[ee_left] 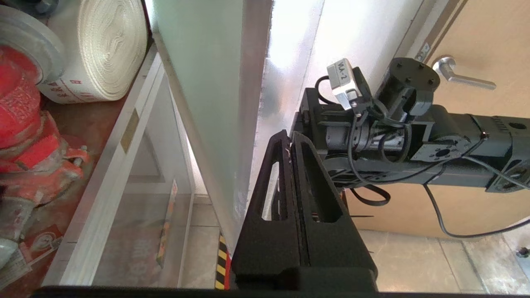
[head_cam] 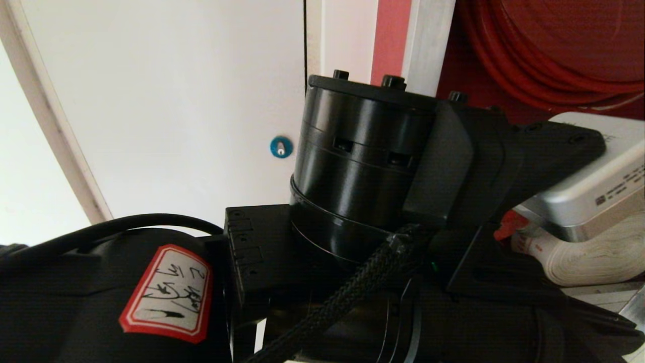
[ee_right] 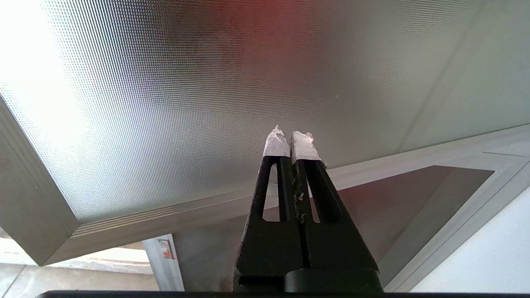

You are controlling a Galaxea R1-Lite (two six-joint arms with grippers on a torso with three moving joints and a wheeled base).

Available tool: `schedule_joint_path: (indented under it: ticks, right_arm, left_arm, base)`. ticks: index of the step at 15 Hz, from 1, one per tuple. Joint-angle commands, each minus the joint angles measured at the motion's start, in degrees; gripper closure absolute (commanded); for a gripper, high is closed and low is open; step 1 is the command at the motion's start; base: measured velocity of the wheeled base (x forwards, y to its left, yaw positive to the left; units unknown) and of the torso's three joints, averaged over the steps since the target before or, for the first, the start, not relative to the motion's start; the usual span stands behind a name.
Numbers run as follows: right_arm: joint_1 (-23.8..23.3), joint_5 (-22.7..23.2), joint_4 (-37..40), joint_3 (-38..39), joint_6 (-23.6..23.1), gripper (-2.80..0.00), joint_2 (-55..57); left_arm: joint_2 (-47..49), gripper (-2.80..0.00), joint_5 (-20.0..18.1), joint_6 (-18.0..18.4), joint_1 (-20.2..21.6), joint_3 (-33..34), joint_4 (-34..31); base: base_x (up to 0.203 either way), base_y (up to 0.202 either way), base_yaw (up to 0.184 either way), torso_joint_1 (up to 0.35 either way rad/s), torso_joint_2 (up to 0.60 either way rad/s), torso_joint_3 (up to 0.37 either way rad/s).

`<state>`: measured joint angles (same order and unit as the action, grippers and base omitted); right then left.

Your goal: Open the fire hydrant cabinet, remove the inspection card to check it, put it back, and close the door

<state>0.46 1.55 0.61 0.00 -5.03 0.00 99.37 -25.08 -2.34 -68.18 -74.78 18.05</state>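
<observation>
The fire hydrant cabinet (ee_left: 103, 174) stands open, showing its red valve (ee_left: 29, 157) and rolled white hose (ee_left: 103, 45). The door (ee_left: 215, 103) is swung out and appears edge-on in the left wrist view. My left gripper (ee_left: 288, 138) is shut and empty, close beside the door's aluminium edge on its outer side. My left arm (head_cam: 352, 166) fills the head view in front of the red hose reel (head_cam: 554, 45). My right gripper (ee_right: 292, 138) is shut with nothing in it, its taped tips near the door's frosted glass (ee_right: 207, 82). I cannot make out the inspection card.
A white door with a blue round lock (head_cam: 281, 147) is left of the cabinet. A smaller lower glass panel (ee_left: 136, 198) sits under the cabinet opening. My right arm (ee_left: 414, 136) reaches across before a wooden door with a lever handle (ee_left: 459, 74). Yellow-black tape (ee_left: 221, 265) marks the floor.
</observation>
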Motion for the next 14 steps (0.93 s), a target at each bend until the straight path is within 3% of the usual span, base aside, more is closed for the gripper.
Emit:
schedule_joint_path:
  ticks: [1, 4, 6, 9, 14]
  right_arm:
    - [0.1, 0.0, 0.0, 0.0, -0.1, 0.00, 0.1]
    - [0.1, 0.0, 0.0, 0.0, -0.1, 0.00, 0.1]
    - [0.0, 0.0, 0.0, 0.0, -0.1, 0.00, 0.1]
    - [0.1, 0.0, 0.0, 0.0, -0.1, 0.00, 0.1]
    - [0.1, 0.0, 0.0, 0.0, -0.1, 0.00, 0.1]
  left_arm:
    - [-0.4, 0.00, 0.2, 0.0, -0.1, 0.2, 0.1]
    - [-0.6, 0.00, 2.3, 0.0, 0.6, 2.7, 0.1]
    - [-2.1, 0.00, 2.6, 0.0, 4.3, 6.2, 0.1]
    - [-5.7, 0.00, 2.6, 0.1, 12.2, 12.1, 0.1]
    - [-15.0, 0.00, 2.6, 1.2, 28.7, 24.1, 0.1]
  base:
    - [0.000, 0.000, 0.000, 0.000, 0.00, 0.000]
    - [0.000, 0.000, 0.000, 0.000, 0.00, 0.000]
    - [0.000, 0.000, 0.000, 0.000, 0.00, 0.000]
    - [0.000, 0.000, 0.000, 0.000, 0.00, 0.000]
    - [0.000, 0.000, 0.000, 0.000, 0.00, 0.000]
